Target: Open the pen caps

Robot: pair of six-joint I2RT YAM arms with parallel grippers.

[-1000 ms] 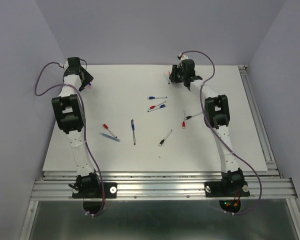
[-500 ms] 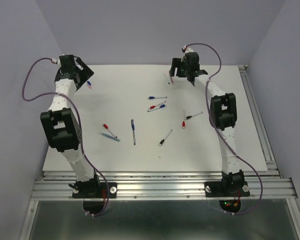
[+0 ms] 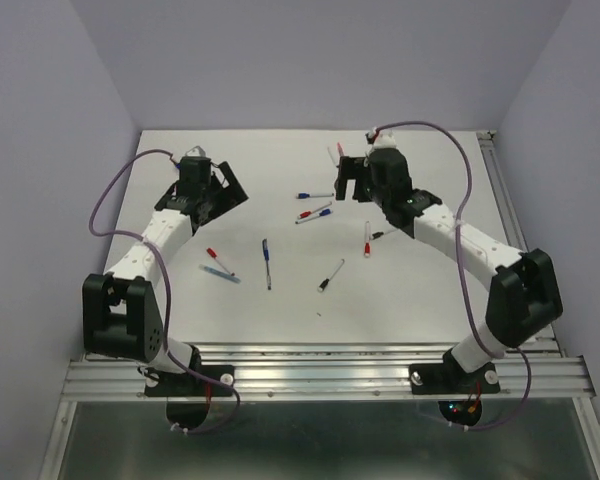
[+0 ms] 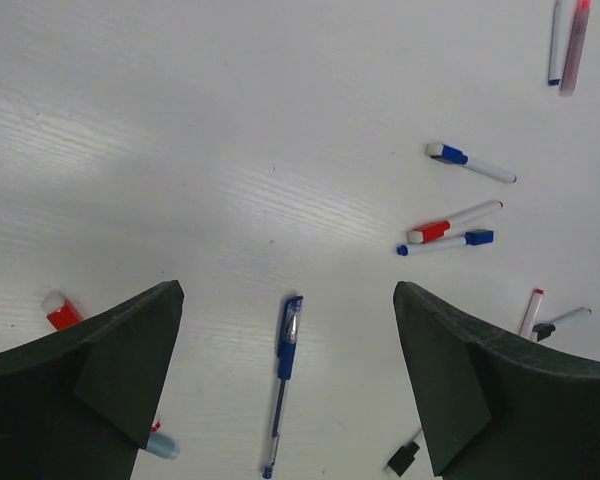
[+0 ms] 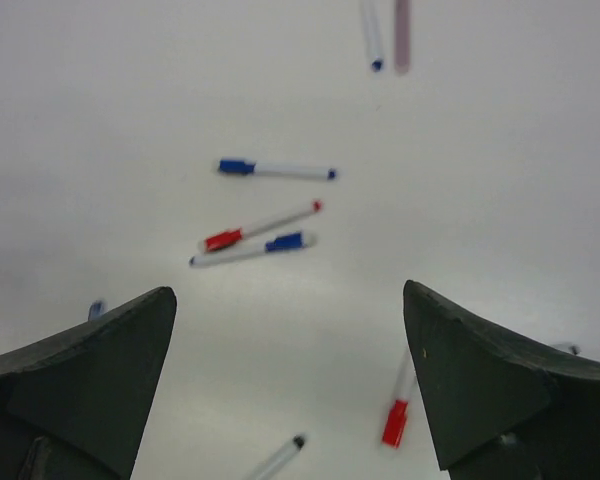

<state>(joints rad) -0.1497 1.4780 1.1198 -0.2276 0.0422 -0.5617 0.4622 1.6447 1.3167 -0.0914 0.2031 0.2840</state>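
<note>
Several slim white pens lie scattered on the white table. One has a blue cap. Below it lies a pair with a red cap and a blue cap. A longer blue pen lies under my left gripper, which hangs open and empty above the table. My right gripper is open and empty too, above the pair; a red-capped pen lies by its right finger.
A red-capped pen and a pale blue one lie left of the blue pen. A black-capped pen lies near the middle. Two more pens rest at the far edge. An aluminium rail runs along the right.
Both arms have swung in from the far edge of the table toward its middle. Their jaws have spread wider, and both now hang over the scattered pens.
</note>
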